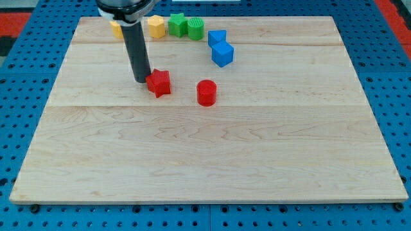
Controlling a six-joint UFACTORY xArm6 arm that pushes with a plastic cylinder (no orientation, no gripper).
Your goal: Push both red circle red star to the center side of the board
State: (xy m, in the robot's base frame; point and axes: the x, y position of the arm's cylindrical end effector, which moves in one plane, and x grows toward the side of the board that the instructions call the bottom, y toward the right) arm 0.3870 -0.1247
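Note:
The red star point(159, 83) lies on the wooden board point(205, 154), left of the middle and a little above it. The red circle point(207, 92) stands to its right, apart from it, near the board's middle. My tip point(142, 79) is down on the board at the star's left side, touching it or nearly so. The dark rod rises from there to the view's top.
Along the board's top edge lie a yellow block point(117, 27) partly hidden behind the rod, a yellow hexagon-like block point(156, 27), a green star point(178, 25), a green round block point(196, 29) and two blue blocks point(221, 47). Blue pegboard surrounds the board.

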